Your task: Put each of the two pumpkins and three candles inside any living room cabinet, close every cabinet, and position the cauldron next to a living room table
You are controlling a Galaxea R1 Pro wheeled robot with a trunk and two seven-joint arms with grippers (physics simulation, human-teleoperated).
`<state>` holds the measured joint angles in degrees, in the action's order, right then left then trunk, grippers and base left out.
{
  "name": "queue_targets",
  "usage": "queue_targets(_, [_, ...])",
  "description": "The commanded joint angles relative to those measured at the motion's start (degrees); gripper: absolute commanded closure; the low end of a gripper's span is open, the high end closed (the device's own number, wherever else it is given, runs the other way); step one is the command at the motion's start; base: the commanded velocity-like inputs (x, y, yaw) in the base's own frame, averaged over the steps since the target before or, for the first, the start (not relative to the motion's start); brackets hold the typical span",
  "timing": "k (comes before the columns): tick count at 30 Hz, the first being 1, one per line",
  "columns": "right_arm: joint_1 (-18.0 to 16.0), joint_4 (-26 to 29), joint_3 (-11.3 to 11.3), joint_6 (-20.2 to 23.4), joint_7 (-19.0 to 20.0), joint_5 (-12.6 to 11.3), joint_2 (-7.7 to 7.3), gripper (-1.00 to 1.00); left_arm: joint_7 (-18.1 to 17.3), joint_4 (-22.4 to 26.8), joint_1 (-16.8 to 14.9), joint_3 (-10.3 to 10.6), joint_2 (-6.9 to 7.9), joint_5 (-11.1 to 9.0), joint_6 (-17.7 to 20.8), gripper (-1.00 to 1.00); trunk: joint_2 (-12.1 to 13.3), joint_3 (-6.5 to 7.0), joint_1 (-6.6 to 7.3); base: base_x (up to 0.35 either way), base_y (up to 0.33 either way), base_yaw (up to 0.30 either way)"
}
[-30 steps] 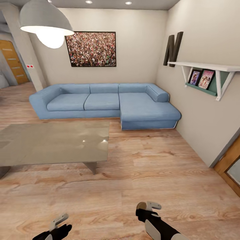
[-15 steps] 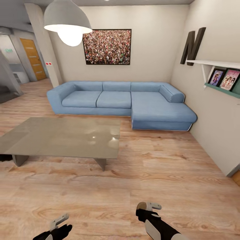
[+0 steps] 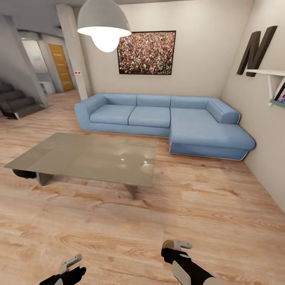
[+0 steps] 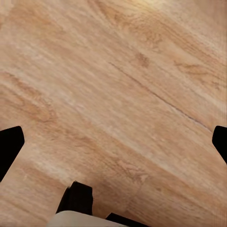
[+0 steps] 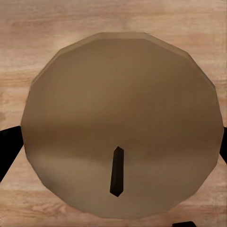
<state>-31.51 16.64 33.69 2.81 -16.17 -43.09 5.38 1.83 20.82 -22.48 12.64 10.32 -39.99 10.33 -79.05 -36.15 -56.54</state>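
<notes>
Gripped in the right pincer: a candle, dark wick facing the wrist camera, a black tip at each side. Spread wide over the wooden floor, the left pincer, nothing between its tips. Ahead, well apart from both: the glossy grey coffee table, with the blue sofa beyond.

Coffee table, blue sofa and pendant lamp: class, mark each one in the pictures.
coffee table (image 3: 91, 158): head view, glossy grey top.
blue sofa (image 3: 150, 116): head view, middle seat cushion.
pendant lamp (image 3: 103, 18): head view, grey shade.
</notes>
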Motion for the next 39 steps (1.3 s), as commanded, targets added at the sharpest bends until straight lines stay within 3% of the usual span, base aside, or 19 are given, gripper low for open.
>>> queue_targets(1, [0.0,0.2,0.5,0.3,-0.4,-0.2,-0.03,1.0,0.2,0.1,0.0,0.3,0.05,-0.4,0.2,-1.0,0.0,-0.1,0.0,0.0,0.0,0.243])
queue_targets(39, [0.0,0.2,0.5,0.2,-0.2,-0.3,-0.11,1.0,0.2,0.1,0.0,0.5,0.05,-0.5,0.1,-1.0,0.0,-2.17,0.0,0.0,0.0,0.243])
